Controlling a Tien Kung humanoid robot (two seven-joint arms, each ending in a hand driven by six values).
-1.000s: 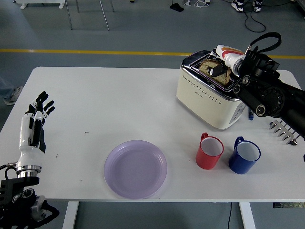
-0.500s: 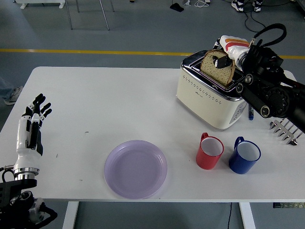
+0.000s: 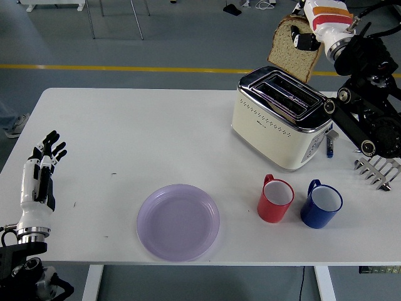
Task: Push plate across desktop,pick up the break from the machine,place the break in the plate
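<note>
Bread lifted clear of the toaster

Half a second ago the brown bread slice (image 3: pixel 293 48) sat half in the cream, chrome-topped toaster (image 3: pixel 282 126); now the right hand (image 3: pixel 313 34) pinches it in the air at one o'clock, so only placing on the translucent purple round plate (image 3: pixel 178 221) at six o'clock remains. The left hand (image 3: pixel 42 169) rests at eight o'clock, fingers relaxed and holding nothing.
</note>
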